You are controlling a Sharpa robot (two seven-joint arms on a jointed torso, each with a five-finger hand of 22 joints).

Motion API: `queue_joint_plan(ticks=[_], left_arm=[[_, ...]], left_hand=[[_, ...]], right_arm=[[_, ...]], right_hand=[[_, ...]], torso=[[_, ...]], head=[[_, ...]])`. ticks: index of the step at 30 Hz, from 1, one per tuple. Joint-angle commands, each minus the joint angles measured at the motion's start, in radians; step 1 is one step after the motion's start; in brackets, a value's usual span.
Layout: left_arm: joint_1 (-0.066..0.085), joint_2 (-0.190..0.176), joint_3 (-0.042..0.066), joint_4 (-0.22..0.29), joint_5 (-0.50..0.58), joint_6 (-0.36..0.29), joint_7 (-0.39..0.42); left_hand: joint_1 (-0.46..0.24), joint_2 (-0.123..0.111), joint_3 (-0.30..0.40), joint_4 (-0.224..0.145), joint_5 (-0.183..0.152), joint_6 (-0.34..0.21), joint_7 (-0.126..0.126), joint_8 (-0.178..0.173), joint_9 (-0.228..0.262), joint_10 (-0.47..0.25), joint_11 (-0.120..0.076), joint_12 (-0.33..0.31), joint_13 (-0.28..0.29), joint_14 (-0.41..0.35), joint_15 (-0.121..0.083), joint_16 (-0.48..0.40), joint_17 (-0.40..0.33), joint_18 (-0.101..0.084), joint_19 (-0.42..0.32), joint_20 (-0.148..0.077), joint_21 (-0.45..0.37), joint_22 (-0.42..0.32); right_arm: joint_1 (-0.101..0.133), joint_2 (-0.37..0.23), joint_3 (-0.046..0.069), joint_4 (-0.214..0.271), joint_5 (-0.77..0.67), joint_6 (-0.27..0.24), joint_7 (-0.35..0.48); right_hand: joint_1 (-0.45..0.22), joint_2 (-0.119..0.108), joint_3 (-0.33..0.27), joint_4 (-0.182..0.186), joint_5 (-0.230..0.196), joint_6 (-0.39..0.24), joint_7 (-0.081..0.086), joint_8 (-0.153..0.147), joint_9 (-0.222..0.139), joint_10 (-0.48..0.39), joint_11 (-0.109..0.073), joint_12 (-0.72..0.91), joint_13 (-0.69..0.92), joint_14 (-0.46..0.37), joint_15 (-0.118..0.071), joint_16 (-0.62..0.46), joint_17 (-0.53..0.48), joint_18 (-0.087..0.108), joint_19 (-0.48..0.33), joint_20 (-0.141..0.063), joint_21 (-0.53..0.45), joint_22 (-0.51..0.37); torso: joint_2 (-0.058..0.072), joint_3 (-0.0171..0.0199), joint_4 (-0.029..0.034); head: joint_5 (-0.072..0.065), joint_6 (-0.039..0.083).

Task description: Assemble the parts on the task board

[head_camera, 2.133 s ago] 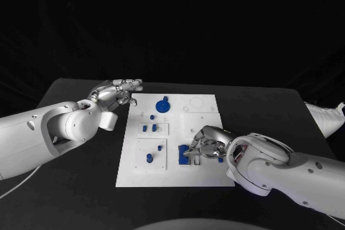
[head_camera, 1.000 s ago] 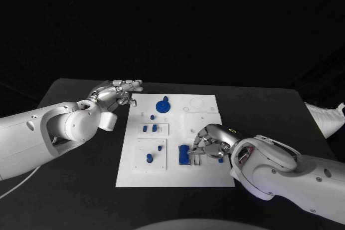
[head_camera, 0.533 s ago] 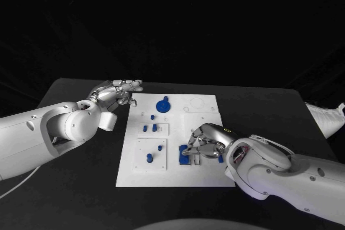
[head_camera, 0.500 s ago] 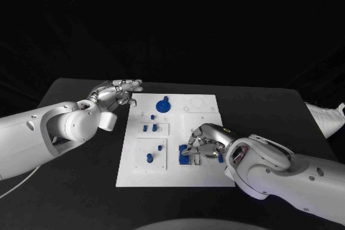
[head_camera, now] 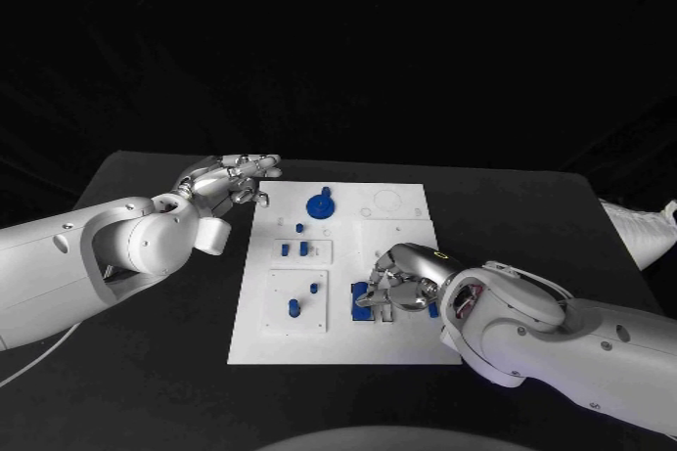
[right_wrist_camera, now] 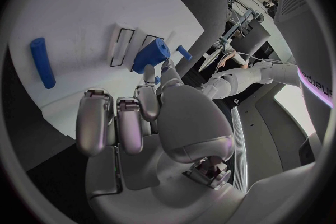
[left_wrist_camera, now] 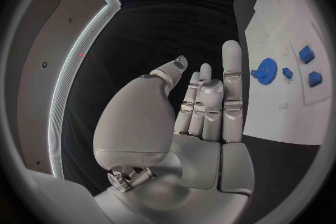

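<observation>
The white task board (head_camera: 338,334) lies in the middle of the black table. My right hand (head_camera: 402,283) is over the board's right half, and its fingertips are near a blue block (head_camera: 363,302) at two rectangular slots. In the right wrist view the blue block (right_wrist_camera: 149,56) stands tilted at the slots (right_wrist_camera: 122,45), just past my fingertips (right_wrist_camera: 148,74). A blue peg (right_wrist_camera: 41,61) lies flat on the board beside that hand. My left hand (head_camera: 226,183) hovers off the board's far left corner, fingers straight and holding nothing. The left wrist view shows the left hand (left_wrist_camera: 203,106) beside the board (left_wrist_camera: 280,117).
A blue gear (head_camera: 322,207) stands near the board's far edge, also seen as the gear (left_wrist_camera: 266,71) from the left wrist. Small blue pieces (head_camera: 293,248) sit in a left recess, and further pieces (head_camera: 293,308) sit in the recess nearer me. Bare black table surrounds the board.
My right hand has shifted slightly left and closed in on the blue block, which has tilted a little at the slots. The left arm has stayed still.
</observation>
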Motion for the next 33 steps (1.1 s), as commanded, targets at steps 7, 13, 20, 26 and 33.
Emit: queue_joint_plan(ticks=[7, 13, 20, 26, 33], left_arm=[[0.0, 0.002, 0.0, 0.001, 0.002, 0.022, 0.002], [0.0, 0.001, 0.0, 0.001, 0.002, 0.022, 0.002], [0.0, 0.001, 0.0, 0.001, 0.002, 0.022, 0.002], [0.0, 0.0, 0.0, 0.001, 0.002, 0.022, 0.001], [0.0, -0.001, 0.0, 0.002, 0.002, 0.023, 0.0]], left_hand=[[0.002, 0.011, -0.006, -0.002, 0.005, -0.006, -0.001, 0.003, 0.0, -0.006, 0.003, 0.004, 0.002, -0.002, 0.002, -0.002, -0.001, 0.018, 0.0, 0.004, -0.003, -0.001], [0.002, 0.014, -0.009, -0.001, 0.005, -0.007, -0.001, 0.005, 0.0, -0.01, 0.003, 0.008, 0.002, -0.004, 0.002, -0.004, -0.006, 0.018, 0.0, 0.005, -0.005, -0.002], [0.002, 0.014, -0.009, -0.001, 0.005, -0.007, -0.001, 0.005, 0.0, -0.01, 0.003, 0.008, 0.002, -0.004, 0.002, -0.004, -0.006, 0.018, 0.0, 0.005, -0.005, -0.002], [0.002, 0.014, -0.009, -0.001, 0.005, -0.007, -0.001, 0.005, 0.0, -0.01, 0.003, 0.008, 0.002, -0.004, 0.002, -0.004, -0.006, 0.018, 0.0, 0.005, -0.005, -0.002], [0.002, 0.014, -0.009, -0.001, 0.005, -0.007, -0.001, 0.005, 0.0, -0.01, 0.003, 0.008, 0.002, -0.004, 0.002, -0.004, -0.006, 0.018, 0.0, 0.005, -0.005, -0.002]], right_arm=[[-0.002, 0.004, -0.002, -0.02, -0.09, 0.074, -0.048], [-0.002, 0.001, -0.002, -0.039, -0.128, 0.062, -0.058], [-0.002, 0.002, -0.002, -0.037, -0.123, 0.033, -0.037], [-0.003, -0.002, -0.002, -0.029, -0.082, -0.021, 0.012], [-0.005, -0.016, -0.002, -0.01, -0.059, -0.054, 0.046]], right_hand=[[0.033, -0.013, 0.007, -0.021, -0.006, 0.002, -0.007, 0.004, 0.002, 0.066, -0.062, 0.052, 0.043, 0.09, -0.009, 0.005, 0.202, -0.016, 0.003, -0.008, 0.007, 0.003], [0.034, -0.01, 0.008, -0.022, -0.006, 0.003, -0.007, 0.004, 0.002, 0.067, -0.062, 0.054, 0.045, 0.09, -0.009, 0.005, 0.203, -0.016, 0.003, -0.008, 0.007, 0.003], [0.022, -0.012, 0.005, -0.017, -0.006, 0.004, -0.006, 0.004, 0.001, 0.068, -0.061, 0.054, 0.045, 0.09, -0.009, 0.005, 0.202, -0.016, 0.003, -0.008, 0.007, 0.003], [-0.011, -0.012, -0.004, 0.003, -0.006, 0.004, -0.004, 0.003, 0.001, 0.068, -0.06, 0.051, 0.044, 0.09, -0.008, 0.004, 0.202, -0.016, 0.003, -0.007, 0.006, 0.003], [-0.015, -0.012, -0.005, 0.006, -0.006, 0.004, -0.004, 0.004, 0.001, 0.068, -0.06, 0.051, 0.045, 0.09, -0.008, 0.005, 0.203, -0.016, 0.003, -0.007, 0.006, 0.002]], torso=[[0.0, 0.0005, 0.0004], [-0.001, -0.0003, -0.0004], [-0.001, -0.0001, 0.0003], [0.0, -0.0002, 0.0], [0.0, 0.0003, 0.0005]], head=[[0.0, 0.006], [0.002, 0.003], [0.001, 0.002], [0.003, 0.004], [0.001, 0.003]])
